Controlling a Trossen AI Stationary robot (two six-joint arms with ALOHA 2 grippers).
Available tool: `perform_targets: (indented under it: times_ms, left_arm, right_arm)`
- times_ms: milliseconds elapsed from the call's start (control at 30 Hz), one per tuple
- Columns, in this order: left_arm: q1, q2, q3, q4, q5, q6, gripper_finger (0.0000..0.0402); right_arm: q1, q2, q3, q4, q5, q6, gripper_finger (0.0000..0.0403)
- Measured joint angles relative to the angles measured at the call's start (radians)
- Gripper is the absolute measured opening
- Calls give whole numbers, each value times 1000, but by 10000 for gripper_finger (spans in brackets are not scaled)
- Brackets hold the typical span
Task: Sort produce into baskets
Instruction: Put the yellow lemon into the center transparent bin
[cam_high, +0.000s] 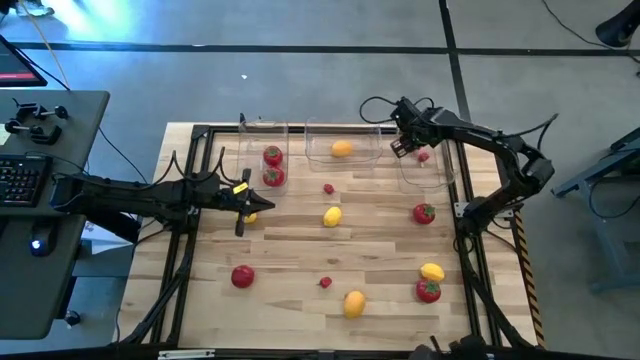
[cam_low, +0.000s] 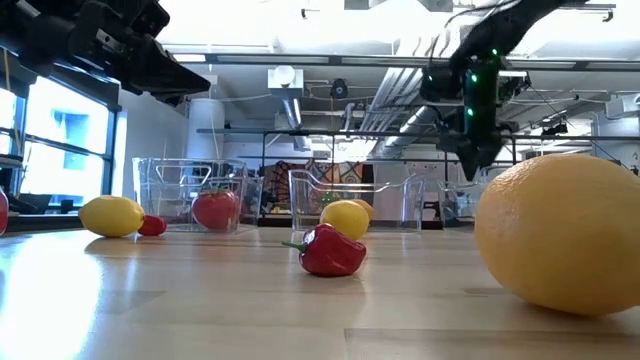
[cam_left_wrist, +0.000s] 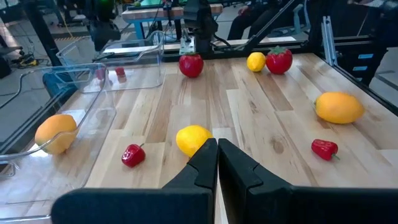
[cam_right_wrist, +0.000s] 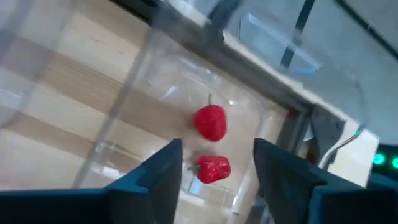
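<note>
The right gripper (cam_right_wrist: 214, 165) has its fingers (cam_right_wrist: 155, 171) spread apart with nothing between them, hanging over the right-hand clear basket (cam_high: 428, 165) at the far right of the table; through the gap two small red peppers (cam_right_wrist: 210, 122) lie on that basket's floor, one just beside the other. From above, this gripper (cam_high: 404, 146) sits at the basket's far left corner with a pepper (cam_high: 423, 156) showing beside it. The left gripper (cam_left_wrist: 216, 155) has its fingers pressed together and holds nothing; it hovers above the table (cam_high: 300, 260) near the left basket (cam_high: 262, 160), just by a yellow fruit (cam_high: 250, 216) partly hidden under it. That left basket holds two red tomatoes (cam_high: 272, 166), one behind the other. The middle basket (cam_high: 343, 145) holds one orange-yellow citrus (cam_high: 342, 149). Loose on the boards lie a yellow lemon (cam_high: 332, 216) near the centre, a small pepper (cam_high: 328, 188) just beyond it, a tomato (cam_high: 424, 213) toward the right, a tomato (cam_high: 242, 277) toward the near left, another pepper (cam_high: 325, 282) near the front, an orange citrus (cam_high: 354, 303) at the near edge, and a yellow fruit (cam_high: 432, 271) touching a tomato (cam_high: 428, 291) at the near right.
</note>
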Motion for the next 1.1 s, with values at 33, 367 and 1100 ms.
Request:
perform_targets:
  times_ms: [33,367,1100]
  left_arm:
    - [0,0,0,0,0,0,1]
    - [0,0,0,-1,-2,30,1]
    - [0,0,0,-21,-3,78,1]
  right_arm:
    - [14,0,15,-8,0,0,205]
    - [299,-21,89,-176,-22,63,209]
    - [1229,139,117,163,-218,190,205]
